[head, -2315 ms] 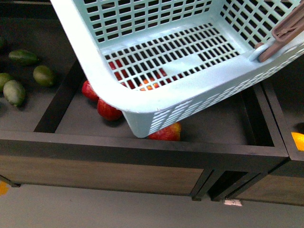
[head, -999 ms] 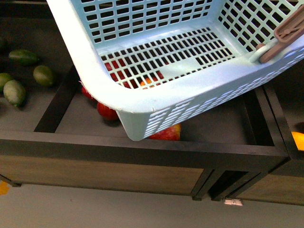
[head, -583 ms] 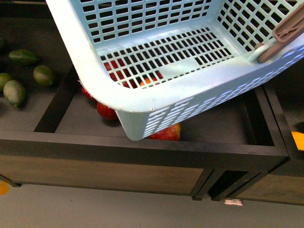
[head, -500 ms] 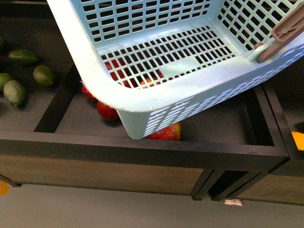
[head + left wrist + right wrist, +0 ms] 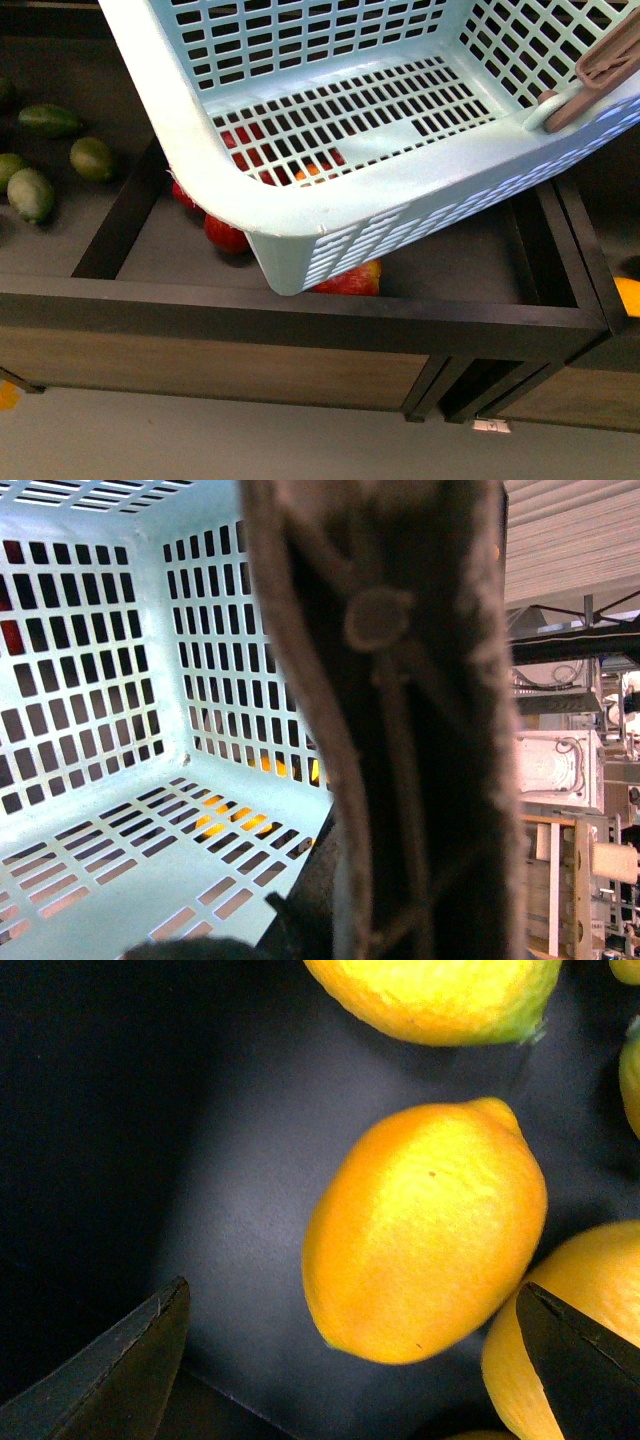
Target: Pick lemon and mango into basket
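**Basket steady; right pincer poised over the lemon**

Since two seconds ago the basket [image 5: 300,215] has edged slightly left, then held steady, empty, above the red fruit [image 5: 352,279] in the table [image 5: 300,312] bin; it looks ready to receive. Only the right wrist view shows the lemon [image 5: 425,1230], untouched between the wide-spread right pincer [image 5: 352,1288]; the left pincer's state I cannot tell behind the blurred handle [image 5: 400,730].

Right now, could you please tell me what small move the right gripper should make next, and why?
Probably lower the right gripper straight down over the lemon, then close. Its fingers are open and clear of the lemon, one on each side, and the basket holds no fruit yet. Mind the yellow fruit close beside it.
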Available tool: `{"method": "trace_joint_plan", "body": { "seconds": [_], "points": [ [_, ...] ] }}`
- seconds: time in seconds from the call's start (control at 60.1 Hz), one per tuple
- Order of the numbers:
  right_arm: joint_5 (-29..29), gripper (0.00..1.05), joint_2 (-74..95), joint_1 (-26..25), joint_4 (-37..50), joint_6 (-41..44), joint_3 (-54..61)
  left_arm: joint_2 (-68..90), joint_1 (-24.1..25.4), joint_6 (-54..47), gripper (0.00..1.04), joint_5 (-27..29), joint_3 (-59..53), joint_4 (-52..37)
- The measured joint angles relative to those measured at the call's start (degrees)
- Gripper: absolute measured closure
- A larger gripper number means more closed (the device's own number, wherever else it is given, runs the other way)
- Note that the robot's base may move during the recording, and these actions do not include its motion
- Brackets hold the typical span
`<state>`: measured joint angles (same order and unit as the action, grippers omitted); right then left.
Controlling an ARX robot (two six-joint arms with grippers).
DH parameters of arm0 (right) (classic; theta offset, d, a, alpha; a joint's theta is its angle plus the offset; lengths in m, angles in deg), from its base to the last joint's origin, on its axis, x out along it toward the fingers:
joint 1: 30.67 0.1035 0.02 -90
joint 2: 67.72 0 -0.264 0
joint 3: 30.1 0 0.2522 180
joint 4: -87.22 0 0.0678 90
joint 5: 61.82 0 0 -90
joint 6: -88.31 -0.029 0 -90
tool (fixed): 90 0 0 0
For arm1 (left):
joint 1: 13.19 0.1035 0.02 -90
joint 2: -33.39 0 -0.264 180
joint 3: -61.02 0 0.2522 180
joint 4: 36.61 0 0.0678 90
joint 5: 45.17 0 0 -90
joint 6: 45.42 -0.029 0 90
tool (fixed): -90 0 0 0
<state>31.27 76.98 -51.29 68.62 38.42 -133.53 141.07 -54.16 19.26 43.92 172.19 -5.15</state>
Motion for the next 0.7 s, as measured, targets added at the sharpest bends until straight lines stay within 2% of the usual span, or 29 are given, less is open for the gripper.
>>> {"method": "trace_joint_plan", "body": {
  "seconds": [0.316, 0.5, 0.616, 0.699],
  "points": [
    [3.3, 0.09, 8.83, -0.09, -8.98, 0.28, -15.5, 0.0, 0.0, 0.0, 1.0, 0.02, 0.0, 0.0],
    [3.54, 0.09, 10.97, 0.61, -12.46, 2.84, -18.62, 0.0, 0.0, -0.02, 1.0, 0.02, 0.0, 0.0],
    [3.3, 0.28, 11.32, 1.01, -12.79, 4.28, -18.47, 0.0, 0.0, 0.0, 1.0, 0.02, 0.0, 0.0],
    [3.26, 0.37, 11.3, 1.07, -11.65, 4.59, -17.75, 0.0, 0.0, -0.02, 1.0, 0.02, 0.0, 0.0]
  ]
}}
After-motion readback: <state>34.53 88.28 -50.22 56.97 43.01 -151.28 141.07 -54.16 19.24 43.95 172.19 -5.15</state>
